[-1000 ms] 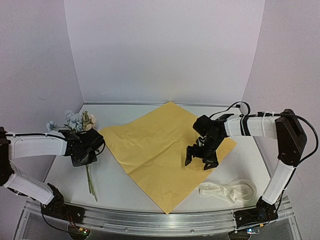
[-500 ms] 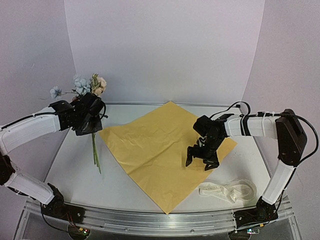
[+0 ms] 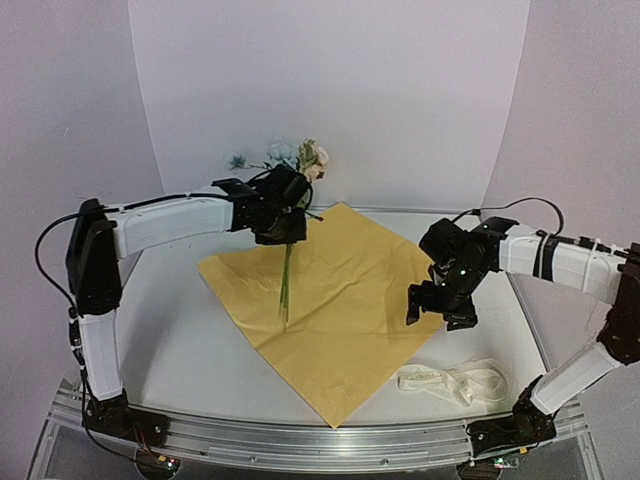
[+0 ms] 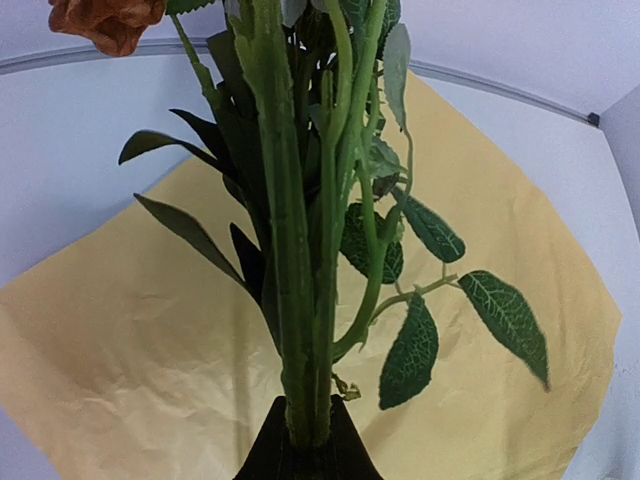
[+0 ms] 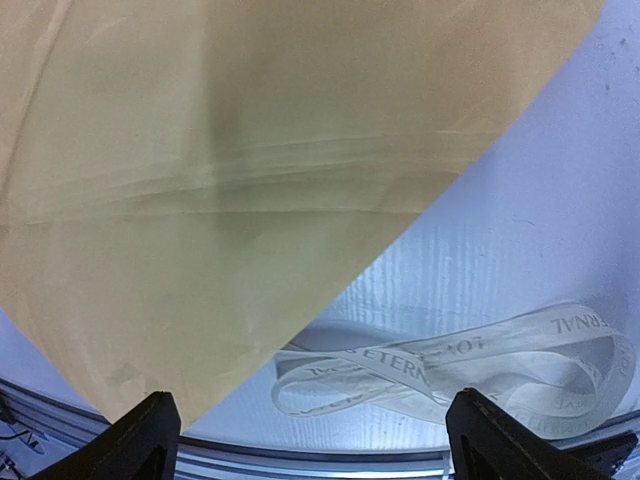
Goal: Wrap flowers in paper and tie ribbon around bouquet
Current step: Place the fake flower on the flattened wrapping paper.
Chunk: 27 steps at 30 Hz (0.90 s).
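Flowers (image 3: 287, 262) judged light, floppy, stems thin: L gripper (image 3: 285, 228) jaws clamped on stems below leaves, hanging over paper (image 3: 340, 330); R gripper (image 3: 440, 308) jaws wide open, empty, at paper's edge.

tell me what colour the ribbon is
The ribbon is cream-white with faint printed lettering; the right wrist view shows it best.

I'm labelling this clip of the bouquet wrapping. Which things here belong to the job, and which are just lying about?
Job: flowers, held in the left gripper; paper; ribbon.
Not the job: nothing loose, only the table and its front rail.
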Available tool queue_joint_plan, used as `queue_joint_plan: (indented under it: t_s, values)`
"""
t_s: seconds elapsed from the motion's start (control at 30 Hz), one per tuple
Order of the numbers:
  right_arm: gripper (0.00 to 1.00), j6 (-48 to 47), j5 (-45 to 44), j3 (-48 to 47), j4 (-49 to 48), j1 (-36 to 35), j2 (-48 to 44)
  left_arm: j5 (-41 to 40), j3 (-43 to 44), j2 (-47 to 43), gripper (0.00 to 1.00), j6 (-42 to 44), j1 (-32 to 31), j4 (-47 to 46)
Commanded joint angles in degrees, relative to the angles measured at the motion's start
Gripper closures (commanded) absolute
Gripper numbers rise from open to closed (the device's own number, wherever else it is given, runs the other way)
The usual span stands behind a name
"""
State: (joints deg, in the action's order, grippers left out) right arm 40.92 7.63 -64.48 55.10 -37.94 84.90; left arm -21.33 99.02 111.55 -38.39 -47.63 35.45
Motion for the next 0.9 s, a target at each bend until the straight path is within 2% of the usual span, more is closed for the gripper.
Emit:
queue_joint_plan:
  t_s: [0.0,0.23,0.57,0.6,0.73,0.83,0.87]
  values:
    - [0.04,-1.2,-4.7,3.6,5.4,0.9,-5.7,3.7,13.1,11.0,1.00,1.2,-1.0,-3.8]
    - [0.03,-1.2,-5.2,7.8,7.1,1.1,-10.1,6.7,27.8,25.5,1.00,-2.2,-2.0,-2.2]
    - [0.03,-1.4,-4.5,8.8,7.3,1.1,-10.0,10.0,34.0,33.9,0.98,-3.5,-2.3,-1.9]
    - [0.03,-1.4,-4.4,8.6,7.3,1.1,-9.7,10.2,33.6,33.7,0.92,-3.7,-2.3,-2.1]
    - [0.03,-1.7,-3.9,7.9,7.3,1.1,-8.8,10.1,29.0,30.6,0.55,-4.0,-2.3,-4.3]
    - [0.02,-2.2,-3.3,7.1,7.3,1.1,-8.1,9.7,27.1,27.5,0.41,-3.7,-2.3,-5.4]
    - [0.02,-2.4,-3.1,6.9,7.3,1.1,-8.0,9.7,26.6,26.3,0.38,-3.5,-2.3,-5.5]
